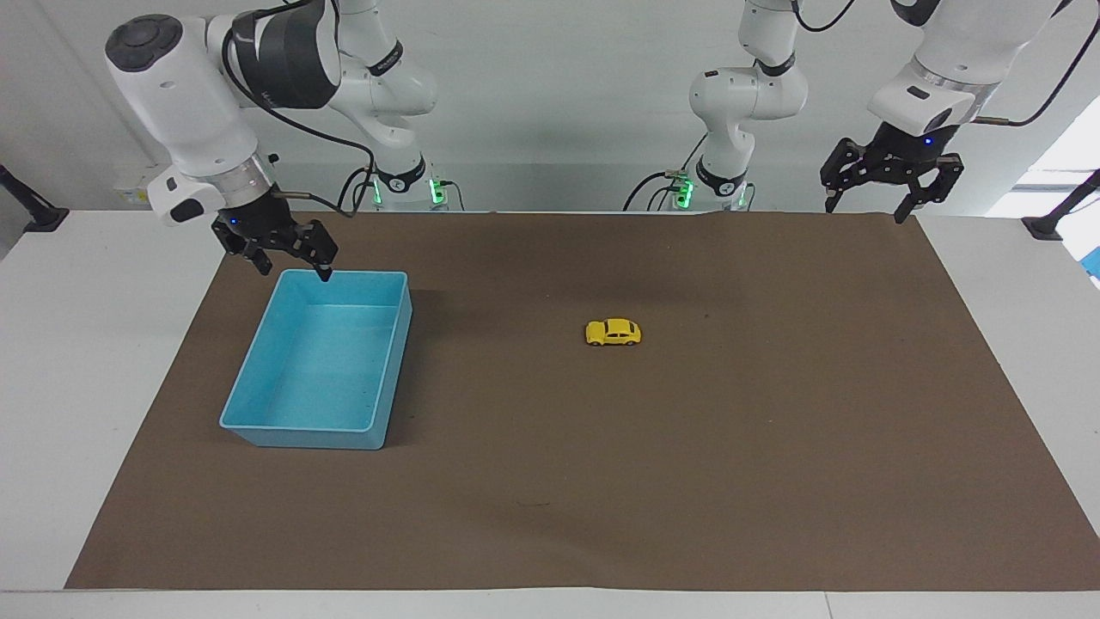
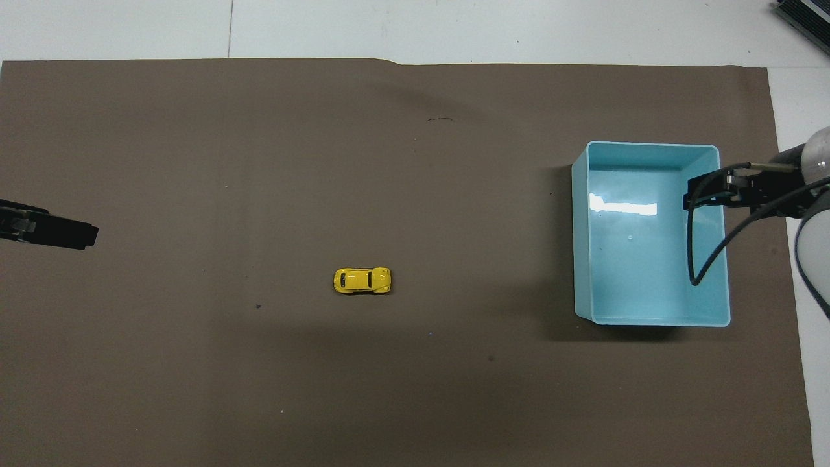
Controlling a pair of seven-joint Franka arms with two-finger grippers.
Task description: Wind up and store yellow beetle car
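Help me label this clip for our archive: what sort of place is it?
Likely a robotics lab bench: two Franka arms stand at a white table covered by a brown mat, with only a yellow beetle car and a blue bin laid out.

In the overhead view, only the dark tip of the left gripper (image 2: 55, 232) is shown; the rest is cut off by the picture's edge. The right gripper (image 2: 713, 191) is largely covered there by its own wrist and a looping black cable (image 2: 697, 253), so its fingertips cannot be made out. A strip of the light blue rectangular plastic bin (image 2: 587, 259) beneath it is hidden. Detail on the small yellow beetle-shaped toy car (image 1: 614, 332), such as any winding part, is too small to tell.
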